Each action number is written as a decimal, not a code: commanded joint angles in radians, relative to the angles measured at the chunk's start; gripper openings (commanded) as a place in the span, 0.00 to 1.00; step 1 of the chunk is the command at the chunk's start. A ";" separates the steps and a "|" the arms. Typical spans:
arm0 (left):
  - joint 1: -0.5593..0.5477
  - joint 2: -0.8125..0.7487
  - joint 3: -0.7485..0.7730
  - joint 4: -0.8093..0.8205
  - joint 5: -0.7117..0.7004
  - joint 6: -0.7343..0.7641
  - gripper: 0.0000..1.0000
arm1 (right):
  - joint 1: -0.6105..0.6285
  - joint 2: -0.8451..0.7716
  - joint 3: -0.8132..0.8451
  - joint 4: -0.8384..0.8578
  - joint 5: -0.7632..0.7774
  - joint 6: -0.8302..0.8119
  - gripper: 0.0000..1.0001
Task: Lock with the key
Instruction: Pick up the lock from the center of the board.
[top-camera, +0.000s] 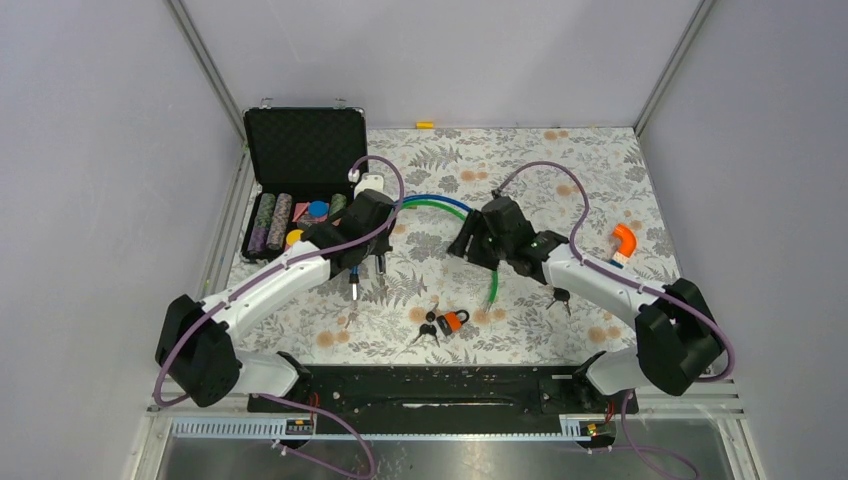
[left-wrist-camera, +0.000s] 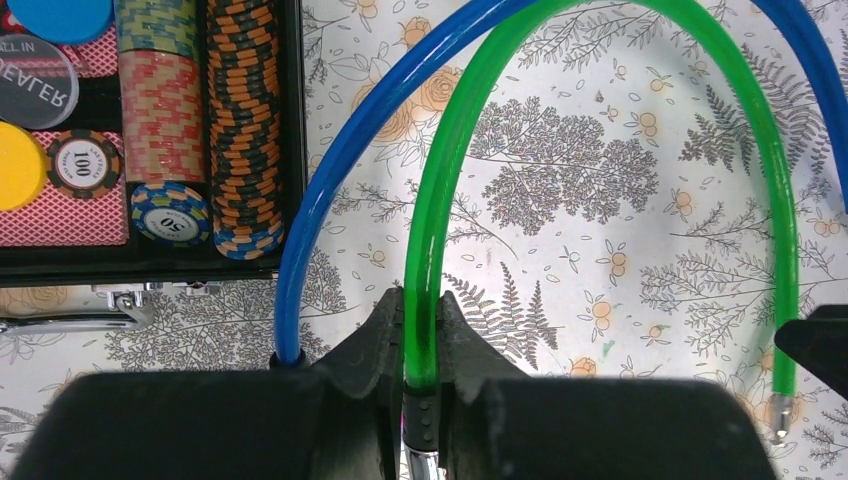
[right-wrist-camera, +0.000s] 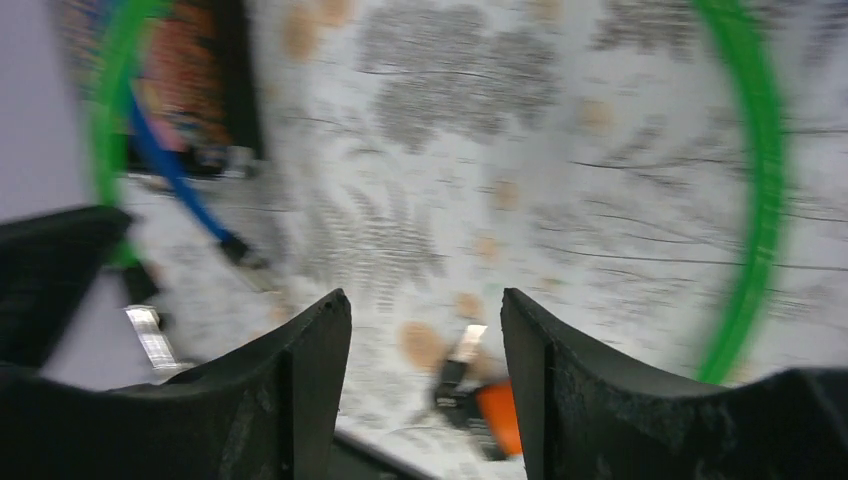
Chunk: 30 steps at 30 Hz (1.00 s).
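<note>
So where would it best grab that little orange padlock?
Probably by the body of the orange padlock, from straight above, closing across its width: it lies flat, so only its top is exposed. The keys sit close on its left, so a sideways approach there risks catching them.

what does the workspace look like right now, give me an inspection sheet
surface: table under a floral cloth.
job's things: orange padlock lying near the front edge, keys right next to it; two keys together by the right arm.
clutter: open chip case far left, chips stacked inside; orange pipe elbow at right.
grippers: left gripper has its fingers shut on the green cable; right gripper is open and empty.
cables: green cable and blue cable arch over the cloth; purple leads run along both arms.
surroundings: plain grey walls; nothing else seen.
</note>
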 joint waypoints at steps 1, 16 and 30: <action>-0.004 -0.040 -0.003 0.084 -0.034 0.032 0.00 | -0.003 0.068 0.113 0.222 -0.189 0.345 0.64; -0.007 -0.080 -0.012 0.075 0.050 0.036 0.00 | 0.019 0.443 0.408 0.450 -0.438 0.711 0.60; -0.006 -0.117 -0.032 0.065 0.052 0.040 0.00 | 0.031 0.513 0.461 0.312 -0.393 0.672 0.55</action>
